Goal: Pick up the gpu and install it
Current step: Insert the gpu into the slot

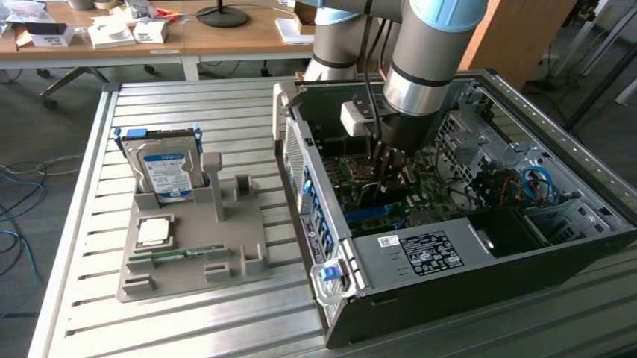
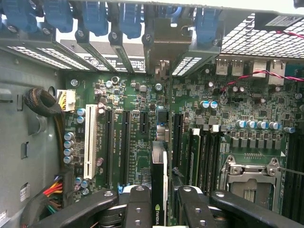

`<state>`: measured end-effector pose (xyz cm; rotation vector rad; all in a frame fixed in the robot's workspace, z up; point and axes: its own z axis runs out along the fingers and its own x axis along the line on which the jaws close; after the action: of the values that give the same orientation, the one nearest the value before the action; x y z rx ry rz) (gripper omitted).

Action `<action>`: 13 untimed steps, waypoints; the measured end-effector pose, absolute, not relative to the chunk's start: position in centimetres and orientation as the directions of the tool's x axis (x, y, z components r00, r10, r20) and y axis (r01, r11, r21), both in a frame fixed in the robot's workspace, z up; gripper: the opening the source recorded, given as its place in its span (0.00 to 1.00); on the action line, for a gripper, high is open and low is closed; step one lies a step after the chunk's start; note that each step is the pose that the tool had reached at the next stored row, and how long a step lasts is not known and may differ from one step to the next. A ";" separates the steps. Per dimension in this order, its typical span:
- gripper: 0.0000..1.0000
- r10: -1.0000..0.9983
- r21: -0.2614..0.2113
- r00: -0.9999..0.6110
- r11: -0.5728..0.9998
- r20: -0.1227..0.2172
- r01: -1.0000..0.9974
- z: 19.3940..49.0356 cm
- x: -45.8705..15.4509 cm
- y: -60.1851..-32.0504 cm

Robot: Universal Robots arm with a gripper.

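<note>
The hand is deep inside the open computer case, and it is grasping the gpu. Its two black fingers press on the card from both sides, so the thin card stands on its edge right between them. I think it is held this way so that its bottom edge points straight down at the green board under the hand.

The card hangs just over the board, in line with a long black slot there. I cannot tell if it is touching that slot or sitting in it. More long black slots and one white slot lie just beside the hand on the same board.

Past the far end of the card, at the wall of the case, there is a grey metal plate among blue clips. It may be the card's own end piece, lined up with the opening in the wall.

Well apart from the hand, outside the case, a grey holder sits on the counter. It keeps a silver hard drive standing up and a thin green memory stick standing on its long edge, so each part is easy to grab
</note>
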<state>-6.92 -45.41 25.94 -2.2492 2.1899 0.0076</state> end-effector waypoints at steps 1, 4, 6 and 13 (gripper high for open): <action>0.26 -1.000 0.002 0.027 -0.027 -0.005 -1.000 25.9 -6.9 -45.4; 0.26 -1.000 0.000 0.027 -0.027 -0.005 -1.000 25.9 -7.0 -45.4; 0.26 -1.000 -0.001 0.027 -0.027 -0.005 -1.000 25.9 -7.0 -45.4; 0.26 -1.000 -0.004 0.027 -0.027 -0.005 -1.000 25.9 -7.0 -45.4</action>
<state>-7.04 -45.41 25.94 -2.2471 2.1868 0.0015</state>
